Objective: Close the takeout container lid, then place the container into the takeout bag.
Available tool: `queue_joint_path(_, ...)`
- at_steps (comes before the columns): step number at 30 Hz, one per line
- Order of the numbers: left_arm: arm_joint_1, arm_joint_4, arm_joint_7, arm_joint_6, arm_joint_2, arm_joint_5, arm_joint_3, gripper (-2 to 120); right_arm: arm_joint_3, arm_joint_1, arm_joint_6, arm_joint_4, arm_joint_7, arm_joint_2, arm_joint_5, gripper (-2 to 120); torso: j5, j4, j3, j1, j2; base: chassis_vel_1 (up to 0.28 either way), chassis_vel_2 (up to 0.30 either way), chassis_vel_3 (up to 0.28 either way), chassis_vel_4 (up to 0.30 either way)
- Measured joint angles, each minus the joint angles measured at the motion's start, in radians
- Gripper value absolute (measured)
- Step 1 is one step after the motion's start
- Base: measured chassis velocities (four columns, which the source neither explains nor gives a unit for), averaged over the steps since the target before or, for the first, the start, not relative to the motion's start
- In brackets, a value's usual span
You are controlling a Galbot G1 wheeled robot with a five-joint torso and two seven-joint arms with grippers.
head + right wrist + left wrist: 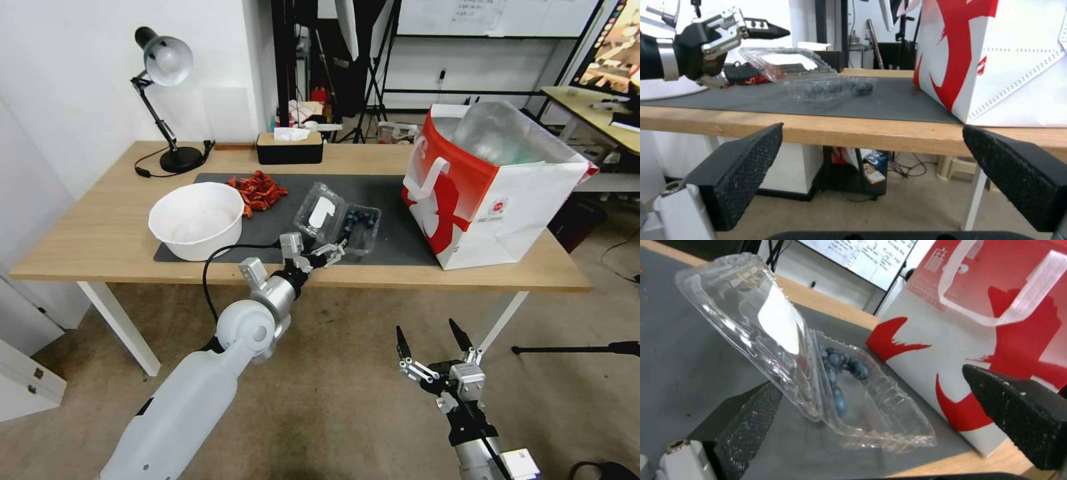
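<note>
Reaching with our left gripper (328, 254), fingers spread wide, we meet the small clear plastic clamshell takeout container (352, 231) (lid (319, 214) raised) on the grey mat (393, 233), near the red-and-white paper takeout bag (490, 193); our right gripper (432, 338) hangs open in front of the table.

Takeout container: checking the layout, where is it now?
Head view: the takeout container sits on the dark mat, between the white bowl and the takeout bag.
</note>
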Motion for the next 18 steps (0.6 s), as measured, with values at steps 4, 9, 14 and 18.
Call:
queue_joint_path(4,0.002,0.008,0.038,-0.012,0.01,0.056,0.0,100,-0.002,0.0,0.001,0.0,0.003,0.0,-0.003,100,-0.0001,0.0,0.0,0.0,0.0,0.0,0.0,0.0,0.0)
queue_joint_path(9,-0.006,0.018,0.067,-0.024,0.019,0.089,0.008,100,-0.003,-0.003,0.01,-0.002,0.005,0.001,-0.009,100,0.0,0.0001,0.0,0.0,0.0,0.0,0.0,0.0,0.0)
queue_joint_path(14,-0.026,0.035,0.095,-0.047,0.026,0.102,0.02,100,-0.002,-0.009,0.017,-0.001,0.009,0.003,-0.015,100,0.0,0.0,0.0,0.0,0.0,0.0,0.0,0.0,0.0)
queue_joint_path(18,-0.038,0.05,0.124,-0.067,0.032,0.111,0.024,100,0.002,-0.011,0.02,0.004,0.013,0.002,-0.015,100,0.0,0.0,0.0,0.0,0.0,0.0,0.0,0.0,0.0)
